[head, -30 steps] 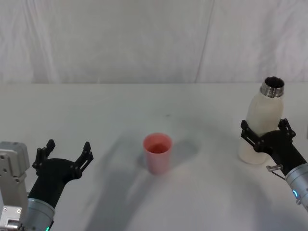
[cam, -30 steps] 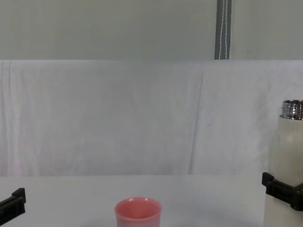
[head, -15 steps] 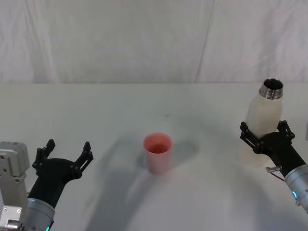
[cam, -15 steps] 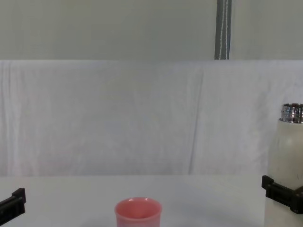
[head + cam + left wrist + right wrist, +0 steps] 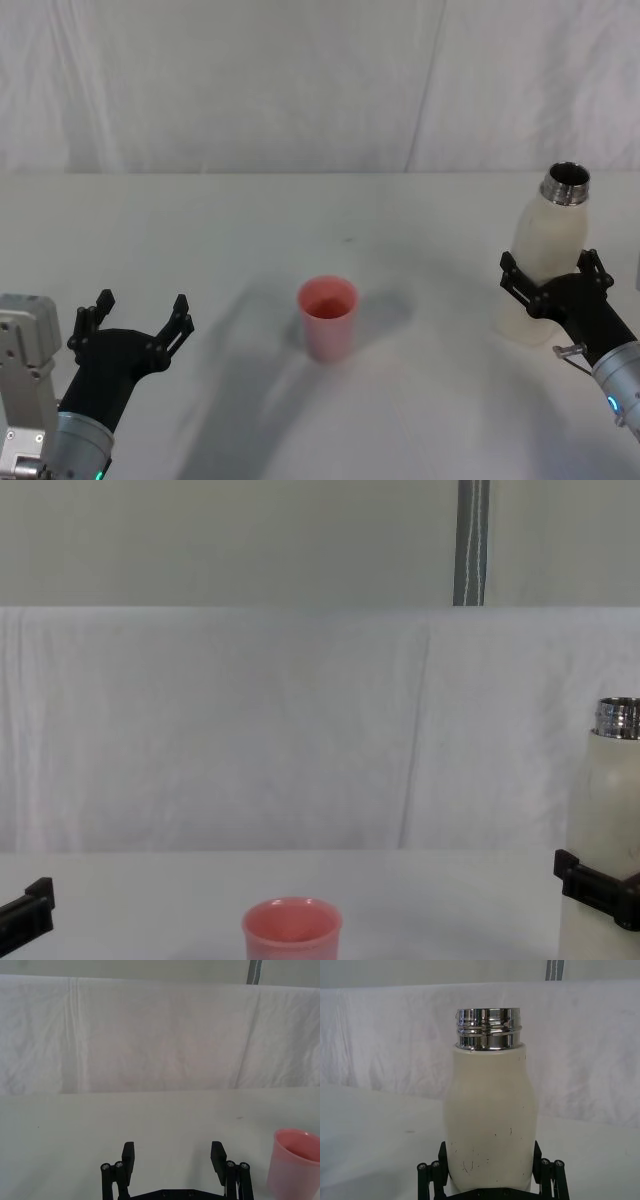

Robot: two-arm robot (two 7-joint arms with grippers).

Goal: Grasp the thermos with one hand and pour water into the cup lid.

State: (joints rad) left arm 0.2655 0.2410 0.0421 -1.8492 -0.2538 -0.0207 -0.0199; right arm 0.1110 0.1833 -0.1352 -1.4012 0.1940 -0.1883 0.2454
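Observation:
The cream-white thermos [image 5: 548, 240] stands upright at the table's right side, its open steel neck on top. My right gripper [image 5: 549, 262] is shut on its lower body, and in the right wrist view a black finger presses each flank of the thermos [image 5: 490, 1110]. The salmon-pink cup lid [image 5: 327, 318] sits upright at the table's middle, well left of the thermos. My left gripper [image 5: 141, 303] rests open at the near left with nothing between its fingers. In its wrist view the cup lid [image 5: 295, 1162] stands off to one side. The chest view shows the cup lid [image 5: 292, 928] and thermos [image 5: 605, 800].
The white table [image 5: 300, 220] ends at a draped white cloth backdrop [image 5: 250, 90]. A grey pole [image 5: 471, 540] rises behind the cloth. Bare tabletop lies between the cup lid and the thermos.
The thermos and my right gripper have sunk slightly, its steel neck sitting a little lower in the chest view. The left arm and the cup lid have not moved.

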